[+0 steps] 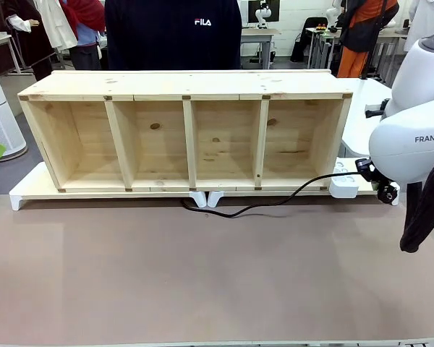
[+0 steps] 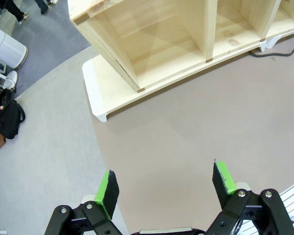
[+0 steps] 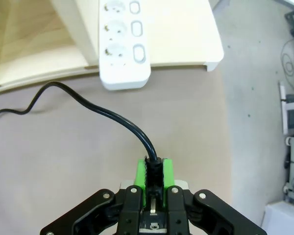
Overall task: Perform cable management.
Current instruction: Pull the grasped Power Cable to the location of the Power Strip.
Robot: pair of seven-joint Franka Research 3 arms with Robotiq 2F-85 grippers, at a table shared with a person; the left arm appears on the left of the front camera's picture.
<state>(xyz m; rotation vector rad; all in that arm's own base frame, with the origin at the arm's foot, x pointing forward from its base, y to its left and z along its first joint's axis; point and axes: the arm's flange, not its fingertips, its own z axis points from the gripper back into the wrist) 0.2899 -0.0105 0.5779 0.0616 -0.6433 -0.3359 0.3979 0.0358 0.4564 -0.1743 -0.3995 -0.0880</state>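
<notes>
The thin black cable (image 1: pixel 275 202) runs out from under the wooden shelf (image 1: pixel 188 87) near its middle and curves right across the brown table toward my right arm (image 1: pixel 412 137). In the right wrist view the cable (image 3: pixel 112 116) snakes up into my right gripper (image 3: pixel 154 177), which is shut on its end between the green pads; the plug itself is hidden there. My left gripper (image 2: pixel 166 188) hangs open above bare table, far from the cable (image 2: pixel 279 53), which lies at the shelf's foot.
A white socket block (image 3: pixel 120 39) lies on the white base (image 3: pixel 196 44) just beyond my right gripper, also at the shelf's right end (image 1: pixel 343 186). A person in a dark top (image 1: pixel 173 29) stands behind the shelf. The table edge (image 2: pixel 95 161) runs beside my left gripper.
</notes>
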